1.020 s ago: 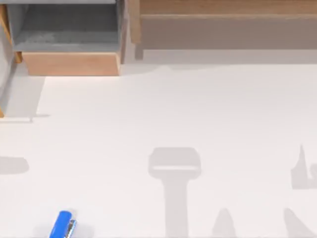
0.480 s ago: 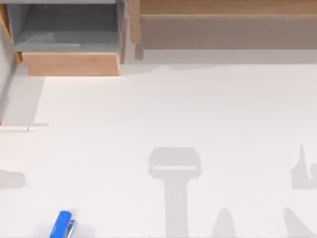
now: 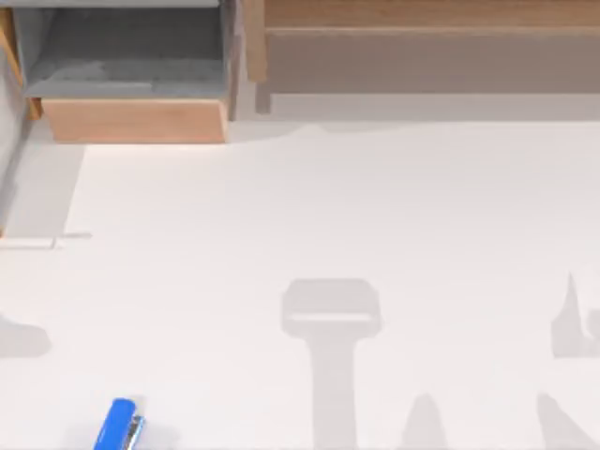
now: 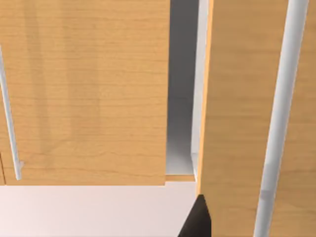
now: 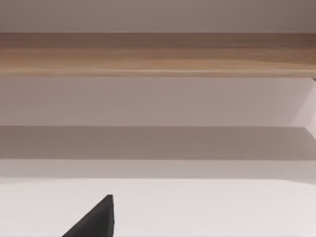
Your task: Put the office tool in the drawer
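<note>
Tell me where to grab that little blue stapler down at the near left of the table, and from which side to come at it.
Judging from the top view, grip the stapler across its narrow blue body, about midway along, coming straight down from above. It lies flat on the table, long and slim, slightly slanted, so the fingers should close across its short width, turned to match that slant. Nothing stands beside it.

A bright blue stapler point(image 3: 116, 424) with a silver metal underside lies on a plain white counter point(image 3: 328, 216). The drawer point(image 3: 131, 120) has a light tan wood-grain front panel and a flat grey interior. The long shelf unit point(image 3: 422, 14) is warm brown wood with a grey-brown shaded face. Soft grey shadows fall across the counter. A black fingertip point(image 4: 197, 222) of the left hand shows against honey-coloured wood.
</note>
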### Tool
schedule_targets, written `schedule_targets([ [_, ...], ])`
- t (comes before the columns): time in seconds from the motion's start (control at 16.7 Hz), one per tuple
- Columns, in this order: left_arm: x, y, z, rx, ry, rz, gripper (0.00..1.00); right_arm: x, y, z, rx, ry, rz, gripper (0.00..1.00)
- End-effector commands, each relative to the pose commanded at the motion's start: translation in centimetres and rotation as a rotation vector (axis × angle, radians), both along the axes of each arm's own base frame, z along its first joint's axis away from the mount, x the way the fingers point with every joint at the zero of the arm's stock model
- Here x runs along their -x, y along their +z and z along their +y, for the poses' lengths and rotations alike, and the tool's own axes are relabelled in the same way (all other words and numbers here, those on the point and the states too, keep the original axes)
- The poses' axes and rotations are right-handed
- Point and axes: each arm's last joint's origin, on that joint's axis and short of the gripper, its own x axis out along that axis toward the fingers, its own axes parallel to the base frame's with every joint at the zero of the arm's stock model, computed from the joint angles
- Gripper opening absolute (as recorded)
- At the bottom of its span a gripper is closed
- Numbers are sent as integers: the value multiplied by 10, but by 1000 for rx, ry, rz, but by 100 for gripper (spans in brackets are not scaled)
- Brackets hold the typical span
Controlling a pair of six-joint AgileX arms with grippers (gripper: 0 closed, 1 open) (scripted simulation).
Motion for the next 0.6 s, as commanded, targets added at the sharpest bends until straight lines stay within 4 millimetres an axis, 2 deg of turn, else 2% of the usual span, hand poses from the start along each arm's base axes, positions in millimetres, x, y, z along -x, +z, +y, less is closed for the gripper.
schedule_targets([
  [0.18, 0, 0, 0, 0, 0, 0, 98, 0, 0, 0, 0, 0, 0, 100],
  [0.6, 0, 0, 0, 0, 0, 0, 100, 0, 0, 0, 0, 0, 0, 100],
])
